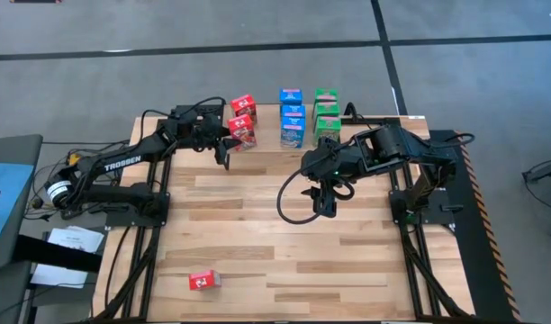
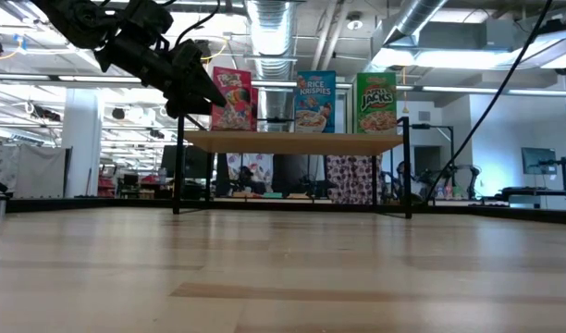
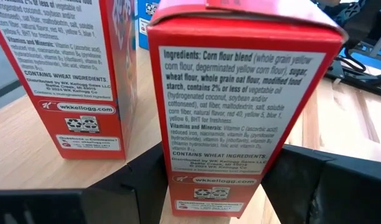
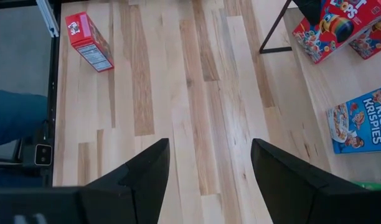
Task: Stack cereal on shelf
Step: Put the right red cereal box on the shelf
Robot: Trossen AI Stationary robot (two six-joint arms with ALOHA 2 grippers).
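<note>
Overhead, the shelf (image 1: 284,135) stands at the far edge of the slatted table (image 1: 284,261), carrying red boxes (image 1: 243,103) on its left, blue boxes (image 1: 291,114) in the middle and green boxes (image 1: 326,110) on its right. The left gripper (image 1: 227,148) reaches in at the near red box (image 1: 242,134), at the shelf's front left corner. The left wrist view alone shows the contact: both dark fingers (image 3: 134,186) flank the ingredient panel of this box (image 3: 231,106), grasping it, with a second red box (image 3: 66,68) just beside it. The table-level view shows what the overhead cannot: the light wood top (image 2: 292,142) raised on thin black legs, with one red (image 2: 232,98), one blue (image 2: 314,102) and one green carton (image 2: 376,103) upright and facing front, and the left arm (image 2: 153,55) coming in from above at the red one. The right gripper (image 1: 325,200) hangs over the table's middle; its wrist view shows the fingers (image 4: 141,177) spread wide with only bare boards between them. One lone red box (image 1: 203,281) stands upright near the table's front left, well apart from the shelf, and also appears in the right wrist view (image 4: 89,42).
</note>
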